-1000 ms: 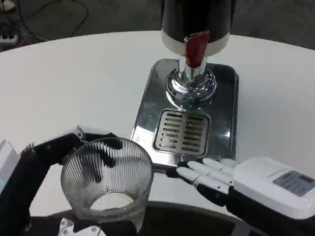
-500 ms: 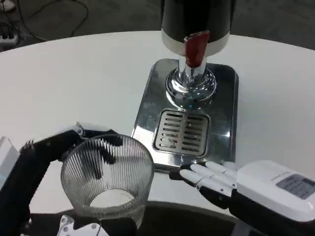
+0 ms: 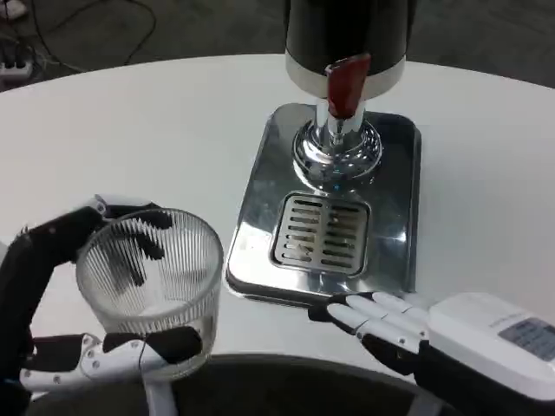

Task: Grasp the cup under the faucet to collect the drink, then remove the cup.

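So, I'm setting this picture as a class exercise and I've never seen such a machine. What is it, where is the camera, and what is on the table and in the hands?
This is a humanoid robot seen from its own head camera, looking down at a white table. On the table stands a drink dispenser with a red tap lever above a shiny metal drip tray with a slotted grate. The robot's left hand holds a ribbed clear glass cup, with fingers on both sides of it, left of the tray and not under the faucet. The right hand holds nothing; its fingers lie stretched out by the tray's near edge.
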Controlling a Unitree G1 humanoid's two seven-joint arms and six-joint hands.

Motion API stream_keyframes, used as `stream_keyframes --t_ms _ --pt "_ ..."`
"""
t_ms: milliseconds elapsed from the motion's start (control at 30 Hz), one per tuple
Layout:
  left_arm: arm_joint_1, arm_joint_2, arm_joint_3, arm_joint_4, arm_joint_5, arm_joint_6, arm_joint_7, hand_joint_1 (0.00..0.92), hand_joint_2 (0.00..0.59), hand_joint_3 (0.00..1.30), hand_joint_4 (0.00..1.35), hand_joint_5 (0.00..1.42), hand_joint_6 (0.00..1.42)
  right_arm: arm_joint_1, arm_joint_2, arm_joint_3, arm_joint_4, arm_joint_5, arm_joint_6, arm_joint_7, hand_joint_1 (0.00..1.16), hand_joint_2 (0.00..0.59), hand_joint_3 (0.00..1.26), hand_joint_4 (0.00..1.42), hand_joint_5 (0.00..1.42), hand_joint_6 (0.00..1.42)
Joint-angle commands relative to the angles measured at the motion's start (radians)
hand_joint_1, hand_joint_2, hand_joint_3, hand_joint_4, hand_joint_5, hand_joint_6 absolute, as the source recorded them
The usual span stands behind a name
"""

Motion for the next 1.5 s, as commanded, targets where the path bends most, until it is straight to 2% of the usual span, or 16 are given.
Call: stream_keyframes --t_ms 33,200,300,500,800,867,1000,1167,1500 --pt "-0.114 0.019 0.0 0.129 0.035 -0.048 0.049 0.787 0.029 0.71 0.74 0.88 1.0 0.037 0.015 -0.051 -0.015 0.017 -0.033 -0.004 0.54 0.456 0.03 0.0 0.0 0.0" --pt "-0.256 0.041 -0.032 0.317 0.116 -0.105 0.104 0.735 0.035 0.71 0.74 0.89 1.0 0.067 0.024 -0.109 -0.015 0.043 -0.047 -0.007 0.54 0.456 0.03 0.0 0.0 0.0" --pt "-0.345 0.05 -0.066 0.423 0.183 -0.135 0.156 0.721 0.033 0.71 0.75 0.91 1.0 0.078 0.031 -0.122 -0.015 0.051 -0.053 -0.008 0.54 0.456 0.03 0.0 0.0 0.0" --pt "-0.542 0.038 -0.165 0.681 0.334 -0.154 0.314 0.685 0.029 0.7 0.75 0.93 1.03 0.102 0.039 -0.163 -0.015 0.073 -0.069 -0.012 0.53 0.454 0.03 0.0 0.0 0.0" --pt "-0.713 0.044 -0.278 0.942 0.43 -0.166 0.498 0.626 0.016 0.69 0.75 0.97 1.03 0.142 0.047 -0.209 -0.015 0.104 -0.089 -0.022 0.53 0.455 0.03 0.0 0.0 0.0" --pt "-0.733 0.039 -0.296 0.976 0.443 -0.167 0.539 0.616 0.015 0.69 0.76 0.97 1.04 0.147 0.046 -0.213 -0.015 0.107 -0.09 -0.024 0.54 0.455 0.03 0.0 0.0 0.0" --pt "-0.764 -0.005 -0.344 1.048 0.49 -0.158 0.686 0.597 0.014 0.69 0.76 0.98 1.05 0.161 0.046 -0.234 -0.015 0.12 -0.094 -0.027 0.54 0.456 0.03 0.0 0.0 0.0" --pt "-0.801 -0.03 -0.408 1.141 0.515 -0.148 0.789 0.59 0.013 0.69 0.76 0.99 1.05 0.184 0.045 -0.256 -0.015 0.135 -0.104 -0.035 0.54 0.456 0.03 0.0 0.0 0.0" --pt "-0.944 -0.074 -0.49 1.371 0.507 -0.108 0.865 0.588 0.013 0.7 0.78 1.0 1.07 0.23 0.05 -0.271 -0.015 0.14 -0.105 -0.05 0.54 0.456 0.04 0.0 0.0 0.0"
